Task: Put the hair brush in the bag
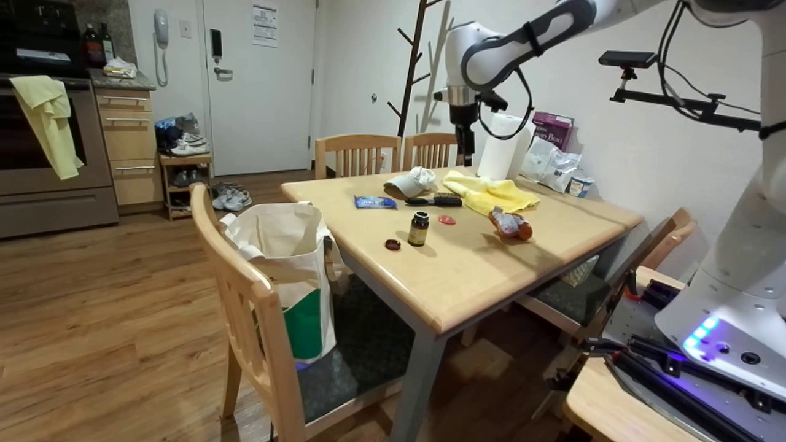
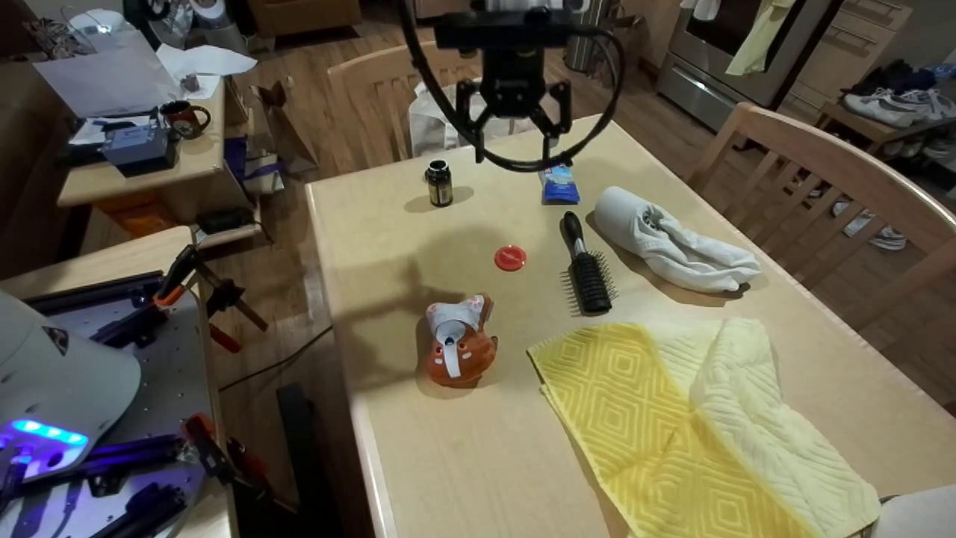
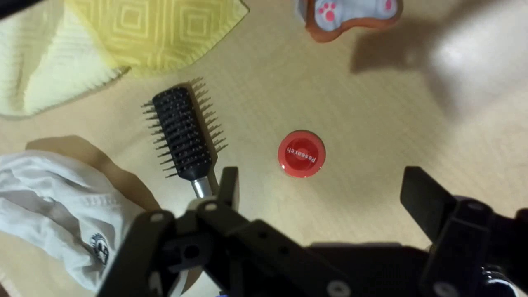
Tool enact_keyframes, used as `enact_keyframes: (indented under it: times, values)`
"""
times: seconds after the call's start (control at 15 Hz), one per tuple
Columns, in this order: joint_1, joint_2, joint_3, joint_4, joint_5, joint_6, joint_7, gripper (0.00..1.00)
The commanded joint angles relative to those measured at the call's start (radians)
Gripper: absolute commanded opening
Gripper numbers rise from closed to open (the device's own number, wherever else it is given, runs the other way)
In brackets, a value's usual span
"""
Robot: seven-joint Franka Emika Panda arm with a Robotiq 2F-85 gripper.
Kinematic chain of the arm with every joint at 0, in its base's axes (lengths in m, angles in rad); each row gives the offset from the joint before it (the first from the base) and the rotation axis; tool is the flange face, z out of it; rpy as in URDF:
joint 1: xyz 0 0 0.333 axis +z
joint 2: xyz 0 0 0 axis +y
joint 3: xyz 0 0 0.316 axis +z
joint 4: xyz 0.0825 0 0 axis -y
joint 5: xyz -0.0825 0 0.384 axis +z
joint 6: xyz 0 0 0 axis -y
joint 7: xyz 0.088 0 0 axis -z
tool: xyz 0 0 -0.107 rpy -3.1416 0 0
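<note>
The black hair brush [image 1: 446, 200] lies flat on the table with its silver collar and black handle. It also shows in an exterior view [image 2: 590, 280] and in the wrist view [image 3: 181, 128], where the left finger hides its handle. The white and green cloth bag [image 1: 307, 267] stands upright with its top open on a chair at the table's edge. Part of it shows behind the gripper in an exterior view [image 2: 433, 127]. My gripper [image 2: 517, 149] is open and empty, high above the table. In the wrist view the open fingers [image 3: 321, 177] are to the right of the brush.
A pale cap [image 2: 672, 239] and a yellow towel [image 2: 642, 403] lie close to the brush. A red disc [image 3: 301, 154], a blue packet [image 2: 559, 184], a dark bottle [image 1: 419, 229], its lid [image 1: 393, 245] and an orange animal-shaped item [image 2: 459, 347] are on the table. A paper roll [image 1: 502, 147] stands behind.
</note>
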Motion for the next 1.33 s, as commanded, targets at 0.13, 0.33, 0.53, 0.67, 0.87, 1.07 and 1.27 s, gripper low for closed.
enact_keyframes:
  times: [0.13,0.33,0.53,0.67,0.87,1.07,1.27]
  values:
    - [-0.091,0.245,0.071,0.174,0.098,0.032,-0.310,1.00]
    - [-0.068,0.245,0.045,0.148,0.076,0.052,-0.261,1.00]
    - [-0.083,0.275,0.058,0.144,0.081,0.186,-0.296,1.00]
    - [-0.094,0.327,0.057,0.179,0.077,0.261,-0.329,1.00]
    - [-0.098,0.419,0.034,0.250,0.063,0.305,-0.356,1.00]
    - [-0.086,0.464,0.005,0.350,0.055,0.262,-0.337,1.00]
    - [-0.080,0.477,-0.014,0.412,0.042,0.282,-0.330,1.00]
